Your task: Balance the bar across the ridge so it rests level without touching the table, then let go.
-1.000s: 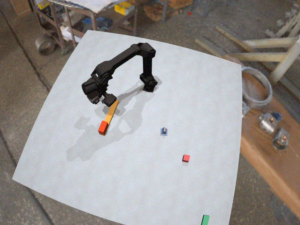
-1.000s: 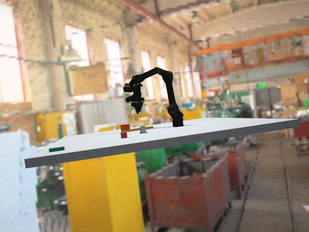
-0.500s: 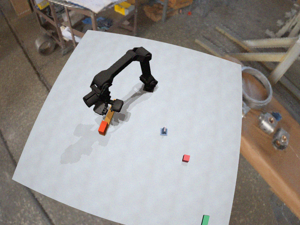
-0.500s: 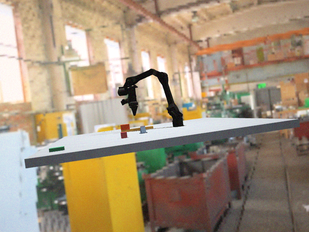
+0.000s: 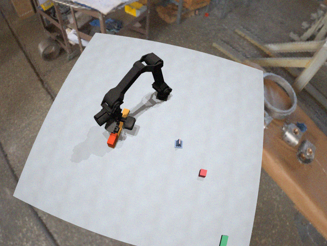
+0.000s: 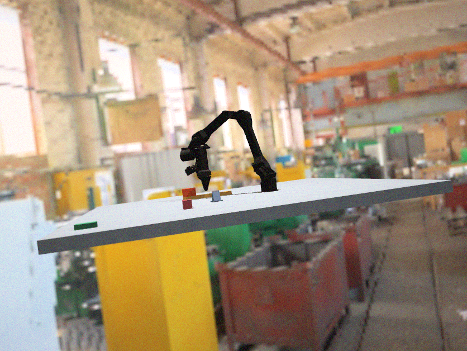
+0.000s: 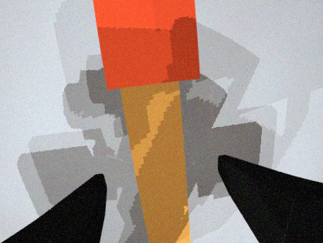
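Observation:
The orange bar (image 5: 125, 113) (image 6: 225, 193) (image 7: 158, 116) lies flat on the table (image 5: 158, 201), with a taller orange-red block (image 5: 112, 140) (image 6: 188, 192) (image 7: 151, 54) at one end. My gripper (image 5: 120, 126) (image 6: 205, 188) (image 7: 162, 172) is open and empty above the bar. In the wrist view one finger shows on each side of the bar, with a gap to both sides, and the block is beyond the fingertips. The small blue-grey ridge (image 5: 178, 144) (image 6: 215, 195) stands on its base with nothing on it. Parts of the bar are hidden by the gripper in the top view.
A small red cube (image 5: 203, 172) (image 6: 186, 204) lies beyond the ridge from the arm's base. A green block (image 5: 223, 240) (image 6: 85, 226) lies near the table's edge, farther from the arm.

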Motion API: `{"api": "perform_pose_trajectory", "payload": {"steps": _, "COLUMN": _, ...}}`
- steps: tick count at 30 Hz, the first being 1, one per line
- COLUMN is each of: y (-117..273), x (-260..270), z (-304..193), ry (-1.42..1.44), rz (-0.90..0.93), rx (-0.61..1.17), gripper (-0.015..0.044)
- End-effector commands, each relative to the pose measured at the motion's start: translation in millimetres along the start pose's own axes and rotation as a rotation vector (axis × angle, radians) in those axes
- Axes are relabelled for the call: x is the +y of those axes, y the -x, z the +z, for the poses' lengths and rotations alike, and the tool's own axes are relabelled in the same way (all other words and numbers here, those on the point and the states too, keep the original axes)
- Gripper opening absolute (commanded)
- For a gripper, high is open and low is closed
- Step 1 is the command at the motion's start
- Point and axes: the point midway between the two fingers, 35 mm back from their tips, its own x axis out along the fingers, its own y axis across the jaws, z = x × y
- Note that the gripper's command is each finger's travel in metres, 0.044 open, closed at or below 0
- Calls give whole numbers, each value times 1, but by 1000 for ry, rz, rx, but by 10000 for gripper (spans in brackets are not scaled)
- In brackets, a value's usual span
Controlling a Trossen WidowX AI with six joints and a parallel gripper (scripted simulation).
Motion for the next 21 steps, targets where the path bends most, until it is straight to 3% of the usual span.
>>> {"api": "perform_pose_trajectory", "payload": {"steps": 1, "y": -4, "x": 0, "z": 0, "ry": 7, "rz": 2, "rx": -4, "gripper": 315}}
{"api": "perform_pose_trajectory", "payload": {"steps": 21, "y": -28, "x": 1, "z": 0, "ry": 7, "rz": 2, "rx": -4, "gripper": 315}}
